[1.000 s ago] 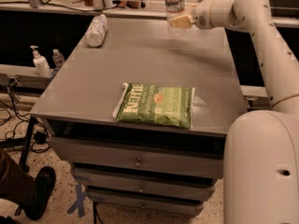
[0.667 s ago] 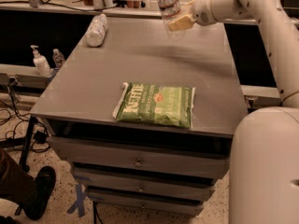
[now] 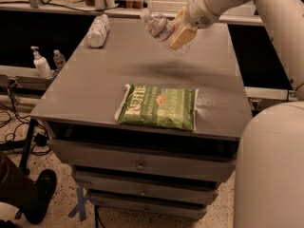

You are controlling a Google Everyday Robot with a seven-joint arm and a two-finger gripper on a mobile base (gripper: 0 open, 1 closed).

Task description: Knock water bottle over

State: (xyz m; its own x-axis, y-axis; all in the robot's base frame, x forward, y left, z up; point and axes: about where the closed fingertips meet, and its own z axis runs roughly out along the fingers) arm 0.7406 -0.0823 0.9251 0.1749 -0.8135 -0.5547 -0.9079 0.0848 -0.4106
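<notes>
The water bottle point(image 3: 159, 26) is a clear ribbed plastic bottle, tilted with its white cap pointing up and to the left. It hangs in the air over the back middle of the grey table point(image 3: 95, 87), with its shadow on the tabletop below it. My gripper point(image 3: 178, 36) comes in from the upper right and is shut on the bottle's lower part. One tan finger point(image 3: 184, 31) lies along the bottle's right side.
A green chip bag point(image 3: 159, 107) lies flat near the table's front edge. A white wrapped roll point(image 3: 98, 31) lies at the back left. A pump dispenser point(image 3: 40, 63) and a tiny bottle point(image 3: 59, 59) stand on a shelf to the left. A person's shoe point(image 3: 40, 194) is at the lower left.
The bottle was held upright in the air over the table's back edge by the gripper. It is now tilted with its cap to the left and sits further forward over the table in the gripper.
</notes>
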